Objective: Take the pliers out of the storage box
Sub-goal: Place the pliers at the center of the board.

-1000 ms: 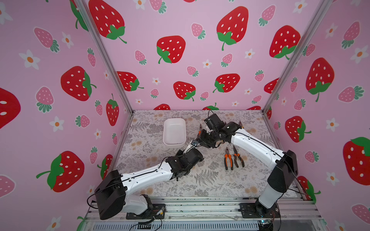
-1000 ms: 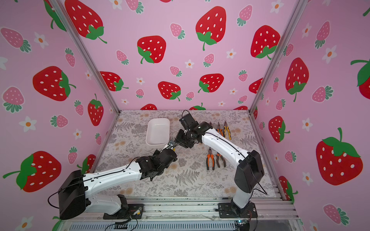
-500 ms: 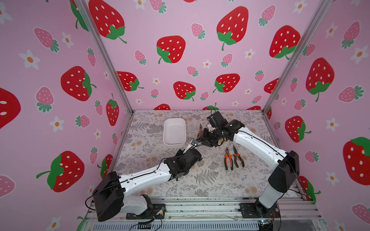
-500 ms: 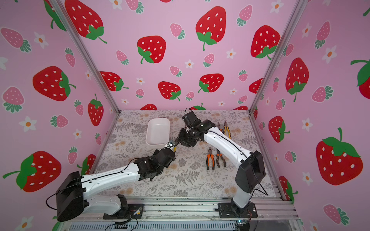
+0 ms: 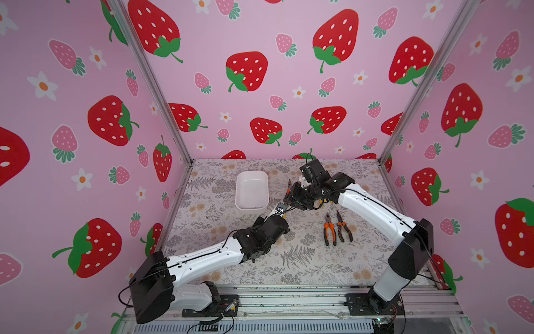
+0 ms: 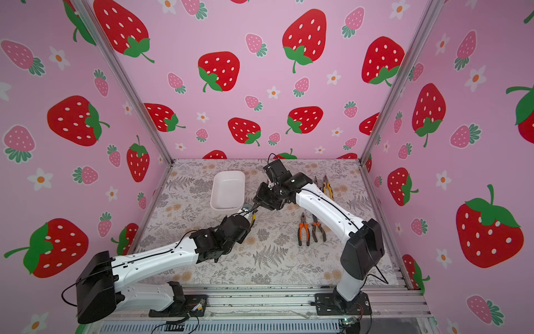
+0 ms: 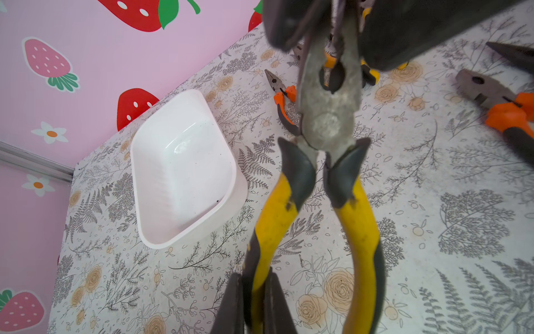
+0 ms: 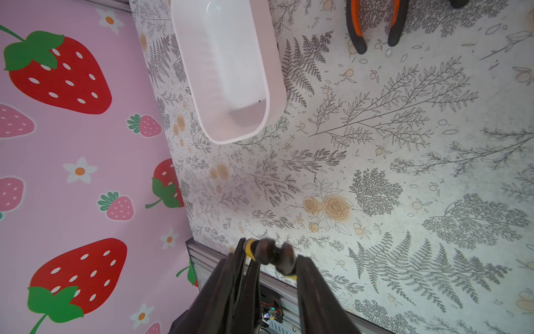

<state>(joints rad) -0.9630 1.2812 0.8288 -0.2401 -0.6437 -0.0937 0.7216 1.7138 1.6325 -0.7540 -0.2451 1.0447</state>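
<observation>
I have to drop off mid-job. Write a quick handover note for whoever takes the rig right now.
Left gripper: shut on one handle of the yellow-handled pliers, held above the table.
Right gripper: jaws flank that pair's head; grip unclear.
Storage box: empty.
Orange-handled pliers and other pairs lie on the table.
Done: box emptied.
To do: probably pass the held pair to the right gripper.
</observation>
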